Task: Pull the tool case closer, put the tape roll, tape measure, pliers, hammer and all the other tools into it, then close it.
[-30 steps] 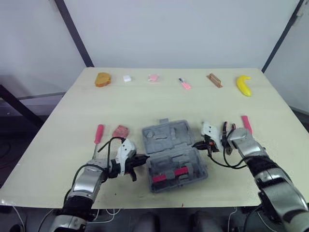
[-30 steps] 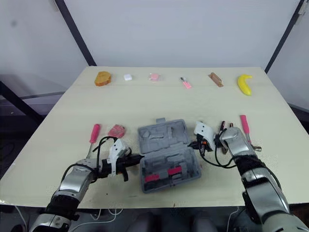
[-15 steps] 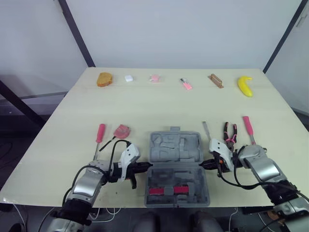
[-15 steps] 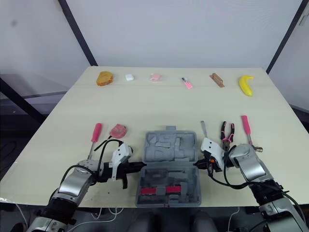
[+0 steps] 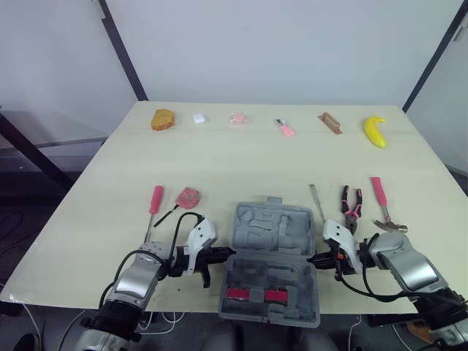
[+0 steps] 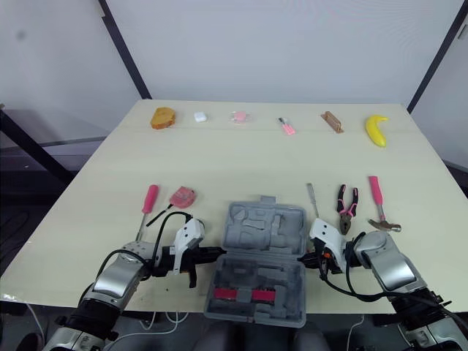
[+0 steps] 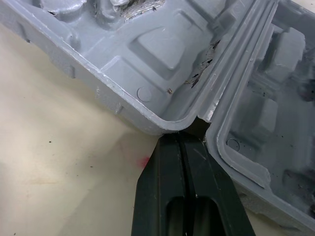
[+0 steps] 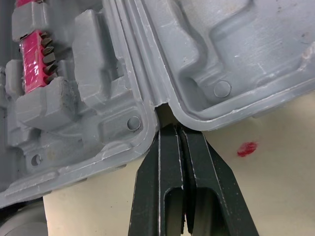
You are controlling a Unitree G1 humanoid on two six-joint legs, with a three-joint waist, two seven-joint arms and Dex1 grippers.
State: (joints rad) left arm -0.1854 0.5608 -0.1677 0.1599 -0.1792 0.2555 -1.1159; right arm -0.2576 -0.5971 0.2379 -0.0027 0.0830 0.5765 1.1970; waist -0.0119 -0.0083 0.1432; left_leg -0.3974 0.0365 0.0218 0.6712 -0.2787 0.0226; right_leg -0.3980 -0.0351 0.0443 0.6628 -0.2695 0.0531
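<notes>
We see open grey plastic tool case [image 5: 272, 232] flat on pale surface [image 5: 241, 161], btwn both hands. L hand [image 5: 218, 256] fingers pressed together, tips at case's hinge notch. R hand [image 5: 314, 259] same, opp. side. Black-and-red pliers [image 5: 351, 203] and pink-handled hammer [image 5: 382, 205] lie just beyond R hand.

The tool case [image 5: 270, 272] lies between the screwdriver [image 5: 155, 199], left, and pliers [image 5: 351, 206], right.

You've got a tool case [image 5: 272, 228] of matt grey moulded plastic, scuffed and dusty inside, lying on a smooth, pale, matt table [image 5: 241, 164] with small specks.
</notes>
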